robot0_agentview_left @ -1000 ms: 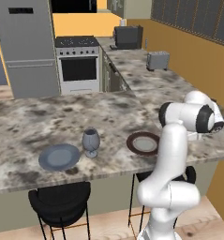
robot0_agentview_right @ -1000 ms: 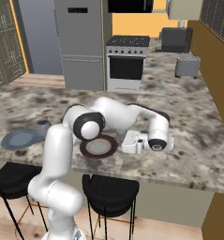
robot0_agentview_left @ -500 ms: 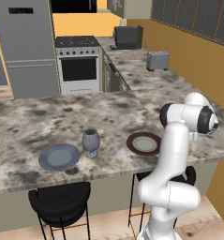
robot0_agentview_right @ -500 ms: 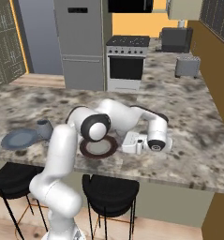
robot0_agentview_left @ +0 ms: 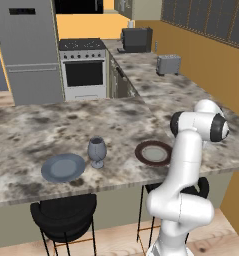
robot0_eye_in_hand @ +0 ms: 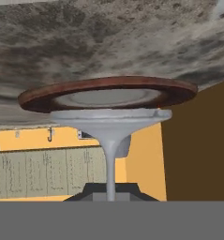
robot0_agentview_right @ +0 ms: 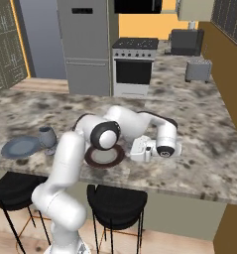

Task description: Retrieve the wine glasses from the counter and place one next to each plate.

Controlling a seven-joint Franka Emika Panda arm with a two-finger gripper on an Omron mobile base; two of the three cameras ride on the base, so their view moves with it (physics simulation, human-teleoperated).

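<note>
My gripper (robot0_agentview_right: 135, 150) lies level just above the stone bar top, right beside the brown-rimmed plate (robot0_agentview_right: 106, 156). In the hand view, which is rolled upside down, the gripper (robot0_eye_in_hand: 111, 192) is shut on the thin stem of the pale wine glass (robot0_eye_in_hand: 111, 123). The glass's round foot sits in front of the brown-rimmed plate (robot0_eye_in_hand: 108, 96). The dark goblet (robot0_agentview_left: 96, 151) stands upright next to the blue-grey plate (robot0_agentview_left: 63, 167), apart from the arm. In the left base view my own arm hides the hand, with the brown-rimmed plate (robot0_agentview_left: 153, 153) to its left.
Black stools (robot0_agentview_left: 63, 215) (robot0_agentview_right: 117, 201) stand under the bar top's near edge. Behind it a stone counter (robot0_agentview_left: 156, 82) runs back along the right wall with a toaster (robot0_agentview_left: 168, 64) on it. A stove (robot0_agentview_left: 83, 65) and a grey fridge (robot0_agentview_right: 85, 44) stand at the back.
</note>
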